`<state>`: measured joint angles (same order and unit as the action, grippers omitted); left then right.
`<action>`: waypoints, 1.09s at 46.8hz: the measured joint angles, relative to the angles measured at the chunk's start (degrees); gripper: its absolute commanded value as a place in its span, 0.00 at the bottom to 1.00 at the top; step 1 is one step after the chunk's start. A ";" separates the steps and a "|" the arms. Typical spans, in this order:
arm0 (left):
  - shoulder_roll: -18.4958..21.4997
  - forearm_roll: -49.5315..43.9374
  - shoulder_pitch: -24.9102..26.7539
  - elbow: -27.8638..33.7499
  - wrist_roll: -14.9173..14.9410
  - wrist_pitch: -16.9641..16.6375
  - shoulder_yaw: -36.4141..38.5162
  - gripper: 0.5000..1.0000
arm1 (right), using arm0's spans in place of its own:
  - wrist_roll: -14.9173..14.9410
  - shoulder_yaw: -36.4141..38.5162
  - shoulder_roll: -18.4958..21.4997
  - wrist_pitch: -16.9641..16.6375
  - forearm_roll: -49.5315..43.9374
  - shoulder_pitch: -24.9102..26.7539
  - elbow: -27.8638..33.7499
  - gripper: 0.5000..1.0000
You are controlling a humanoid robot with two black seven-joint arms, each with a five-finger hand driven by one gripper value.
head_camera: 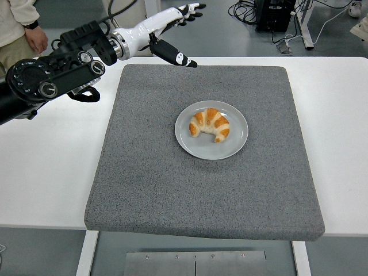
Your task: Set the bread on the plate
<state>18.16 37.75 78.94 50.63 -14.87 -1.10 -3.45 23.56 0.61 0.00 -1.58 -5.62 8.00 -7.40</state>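
Observation:
A golden croissant [210, 124] lies on the grey plate [231, 146] in the middle of the grey mat [172, 184]. My left hand [181, 31] is raised high over the mat's far left edge, well clear of the plate. Its fingers are spread and it holds nothing. The right arm is out of view.
A person [23, 26] stands at the top left, beyond the table's far left corner. The white table [46, 172] shows on both sides of the mat. Cables and a black box lie on the floor at the top right.

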 measured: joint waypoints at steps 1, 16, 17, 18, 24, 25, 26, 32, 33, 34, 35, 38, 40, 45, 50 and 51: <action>0.34 -0.80 -0.04 0.10 -0.02 0.20 -0.58 0.94 | 0.01 0.00 0.00 0.00 0.00 0.00 0.00 1.00; 3.36 -16.35 -3.65 0.05 0.17 3.04 -8.83 0.94 | 0.01 0.00 0.00 0.00 0.00 0.00 0.00 1.00; 3.37 -17.39 -4.09 -0.04 0.18 3.04 -9.70 0.94 | 0.00 0.00 0.00 0.00 0.00 0.00 0.00 1.00; 3.37 -17.94 -4.40 -0.11 0.20 3.04 -10.26 0.94 | 0.00 0.00 0.01 0.00 0.00 0.00 0.00 1.00; 2.92 -19.89 -6.71 -2.30 0.17 2.79 -15.08 0.94 | 0.01 0.00 0.01 0.00 0.00 0.00 0.01 1.00; 2.80 -19.99 -7.21 -2.70 0.17 2.77 -15.79 0.94 | 0.01 0.00 0.01 0.00 0.00 0.01 0.00 1.00; 2.75 -20.14 -7.81 -2.95 0.15 2.87 -16.61 0.94 | 0.01 0.00 0.01 -0.01 0.00 0.00 0.01 1.00; 2.54 -21.50 -11.70 -4.42 0.43 3.61 -22.19 0.94 | 0.01 0.00 0.01 0.00 0.00 0.00 0.01 1.00; 2.38 -21.86 -12.22 -4.83 0.52 3.76 -22.97 0.94 | 0.00 0.00 0.01 -0.01 0.00 0.00 0.01 1.00; 2.12 -22.27 -12.71 -5.22 0.60 4.01 -23.75 0.94 | 0.00 0.00 0.01 0.00 0.00 0.00 0.01 1.00; 1.60 -22.81 -13.37 -5.74 0.72 4.43 -24.74 0.94 | 0.00 0.00 0.00 0.00 0.00 0.00 0.00 1.00; 0.29 -23.80 -14.54 -7.17 0.88 5.32 -26.36 0.94 | -0.01 0.00 0.01 0.00 0.00 0.00 0.00 1.00; -0.63 -24.08 -15.22 -8.48 0.87 5.60 -26.83 0.94 | -0.01 0.00 0.01 0.00 0.00 0.00 0.00 1.00; -2.22 -24.19 -15.55 -11.83 0.74 6.04 -27.00 0.94 | -0.01 0.00 0.01 -0.01 0.00 0.01 -0.01 1.00; -4.91 -24.39 -15.57 -16.51 0.70 7.32 -27.51 0.94 | 0.00 0.00 0.01 -0.01 0.00 0.00 -0.01 1.00; -5.53 -24.39 -15.58 -17.50 0.71 7.70 -27.54 0.94 | 0.00 0.00 0.01 0.00 0.00 0.00 -0.01 1.00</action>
<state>12.64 13.35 63.37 33.13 -14.16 6.59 -30.99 23.56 0.61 0.00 -1.58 -5.62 7.99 -7.41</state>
